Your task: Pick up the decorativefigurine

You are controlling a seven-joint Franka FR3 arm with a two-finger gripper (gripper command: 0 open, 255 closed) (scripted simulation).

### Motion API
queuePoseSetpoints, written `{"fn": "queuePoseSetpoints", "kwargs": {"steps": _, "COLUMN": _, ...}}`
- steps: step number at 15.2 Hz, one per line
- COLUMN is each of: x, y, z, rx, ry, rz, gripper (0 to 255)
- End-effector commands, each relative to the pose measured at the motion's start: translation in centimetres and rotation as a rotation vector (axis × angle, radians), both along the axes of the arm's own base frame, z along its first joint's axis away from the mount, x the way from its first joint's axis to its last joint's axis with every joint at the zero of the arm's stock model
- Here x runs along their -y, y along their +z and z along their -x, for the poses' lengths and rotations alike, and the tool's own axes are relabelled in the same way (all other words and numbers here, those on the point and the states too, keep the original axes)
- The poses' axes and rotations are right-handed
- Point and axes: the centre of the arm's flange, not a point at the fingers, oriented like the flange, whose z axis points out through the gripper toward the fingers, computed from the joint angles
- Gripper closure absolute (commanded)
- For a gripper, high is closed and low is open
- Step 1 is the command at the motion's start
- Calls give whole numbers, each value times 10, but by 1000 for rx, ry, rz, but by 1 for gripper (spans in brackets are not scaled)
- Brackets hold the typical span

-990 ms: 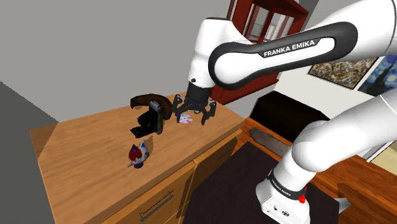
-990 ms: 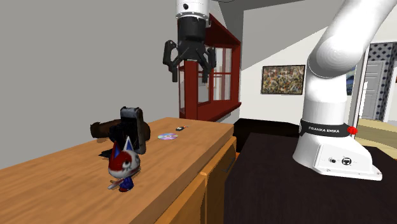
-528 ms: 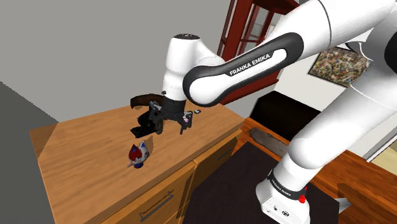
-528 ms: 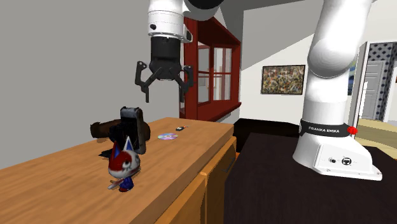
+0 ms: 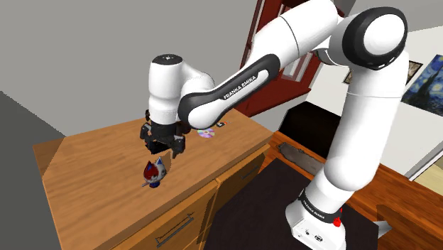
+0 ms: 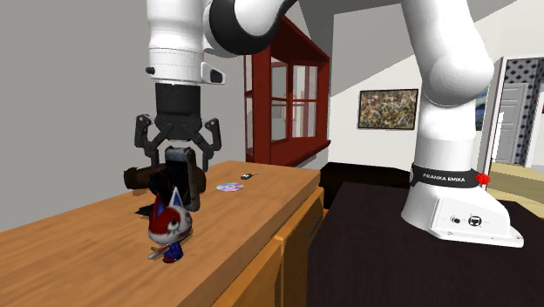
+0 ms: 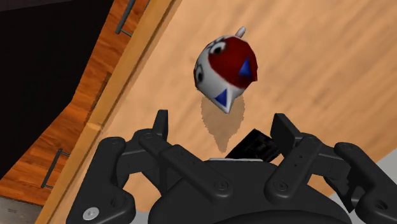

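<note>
Gripper (image 6: pixel 177 162): pointed down over wooden countertop (image 5: pixel 85 160); fingers spread apart, clasping nothing
Figurine (image 5: pixel 153 172): red, white and blue; upright on countertop near its front edge; ahead of the fingertips in wrist view (image 7: pixel 226 70); untouched
Dark object (image 6: pixel 185 177): standing just behind figurine, under gripper
Disc (image 5: pixel 206 133): flat on countertop; well apart from figurine

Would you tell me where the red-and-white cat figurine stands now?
In the shoulder view, the red-and-white cat figurine stands on the wooden countertop near its front edge, just below the open black claw.
</note>
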Motion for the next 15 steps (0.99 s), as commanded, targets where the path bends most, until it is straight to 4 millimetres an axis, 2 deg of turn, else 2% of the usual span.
{"fn": "queuePoseSetpoints", "kwargs": {"steps": 1, "x": -9, "y": -18, "z": -18, "rx": 12, "ry": -54, "rz": 7, "gripper": 0}}
{"fn": "queuePoseSetpoints", "kwargs": {"steps": 2, "x": -10, "y": -19, "z": -19, "rx": 12, "ry": -57, "rz": 7, "gripper": 0}}
{"fn": "queuePoseSetpoints", "kwargs": {"steps": 9, "x": -10, "y": -59, "z": -19, "rx": 12, "ry": -57, "rz": 7, "gripper": 0}}
{"fn": "queuePoseSetpoints", "kwargs": {"steps": 11, "x": -10, "y": -59, "z": -19, "rx": 12, "ry": -57, "rz": 7, "gripper": 0}}
{"fn": "queuePoseSetpoints", "kwargs": {"steps": 12, "x": -10, "y": -59, "z": -19, "rx": 12, "ry": -57, "rz": 7, "gripper": 255}}
{"fn": "queuePoseSetpoints", "kwargs": {"steps": 15, "x": -10, "y": -59, "z": -20, "rx": 12, "ry": -57, "rz": 7, "gripper": 255}}
